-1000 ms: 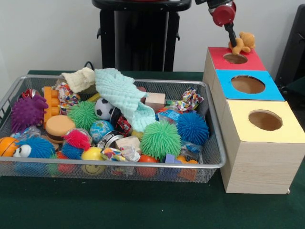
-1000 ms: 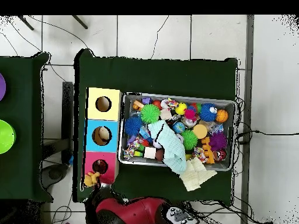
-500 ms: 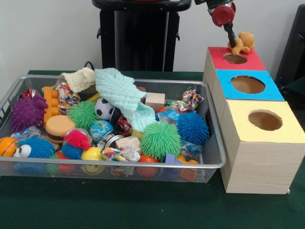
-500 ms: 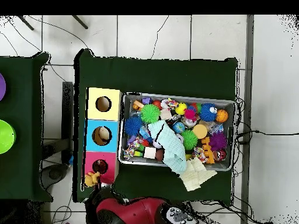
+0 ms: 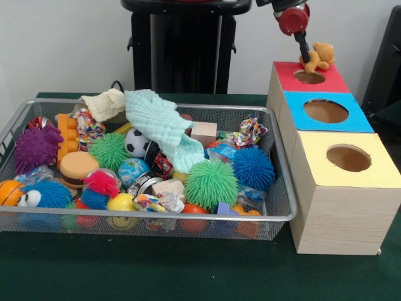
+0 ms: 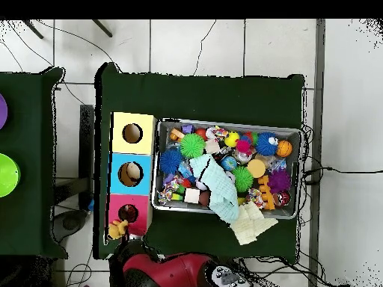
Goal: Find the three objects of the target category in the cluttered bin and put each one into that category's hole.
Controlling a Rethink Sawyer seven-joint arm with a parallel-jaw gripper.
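My gripper (image 5: 306, 58) reaches down from the top right and is shut on the tan-orange plush bear (image 5: 319, 54). It holds the bear just above the far edge of the red panel, behind the red-panelled hole (image 5: 309, 76). In the overhead view the bear (image 6: 116, 229) sits at the robot-side corner of the red panel, next to the hole (image 6: 128, 213). The wire-mesh bin (image 5: 156, 217) is full of toys. No striped tiger shows in it.
The blue-panelled hole (image 5: 326, 111) and the yellow-panelled hole (image 5: 348, 158) lie in front of the red one on the same wooden box. A teal cloth (image 5: 160, 122) drapes over spiky balls, rope toys and blocks in the bin. My red arm (image 6: 172, 270) is at the bottom of the overhead view.
My gripper and the bear have stayed in the same place. Nothing in the bin has moved.
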